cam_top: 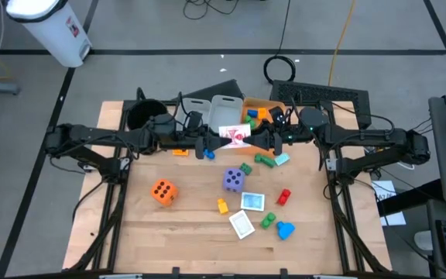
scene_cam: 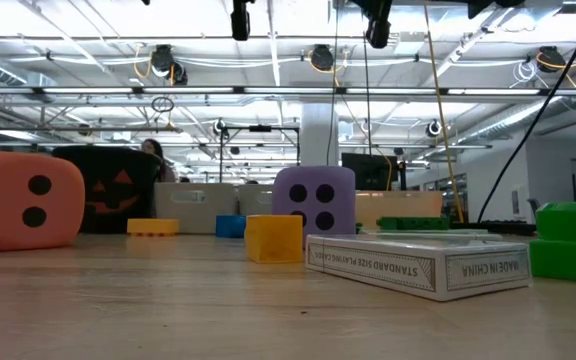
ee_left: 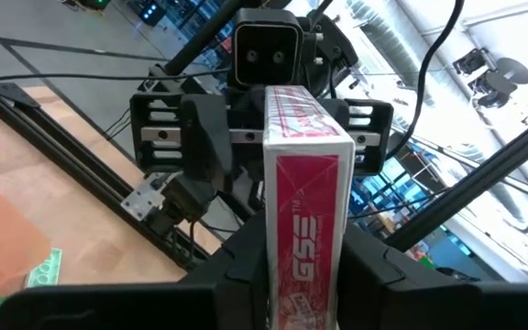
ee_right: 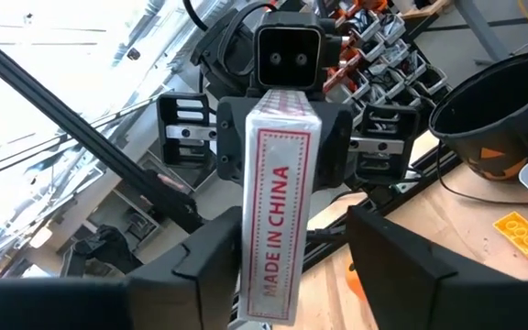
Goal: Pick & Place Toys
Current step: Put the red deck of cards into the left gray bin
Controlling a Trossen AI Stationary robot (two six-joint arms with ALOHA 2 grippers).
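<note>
A red-and-white card box (cam_top: 235,134) hangs in the air over the table's far middle, between my two grippers. My left gripper (ee_left: 305,275) comes from the table's left and is shut on one end of it. My right gripper (ee_right: 296,247) comes from the right and stands open around the other end (ee_right: 278,220), with a clear gap beside one finger (ee_right: 383,247). On the table lie the other toys: an orange die (cam_top: 163,191), a purple die (cam_top: 233,180), white and teal cards (cam_top: 242,225), and several small plastic blocks (cam_top: 283,197). My left gripper pinches the box's two broad faces between its two fingers, at the end nearest it (ee_left: 305,266). The fingers point level from the table's left and lie along the box. The box is tilted, one broad face partly up, and clear of the table. My right gripper: I cannot tell whether one finger (ee_right: 214,266) touches the box; the other stands apart.
A grey bin (cam_top: 211,108) and an orange bin (cam_top: 262,108) stand just behind the grippers, and a black pot (cam_top: 142,115) sits at the far left. In the low view another card box (scene_cam: 418,262) and a yellow block (scene_cam: 273,238) lie close to the near edge.
</note>
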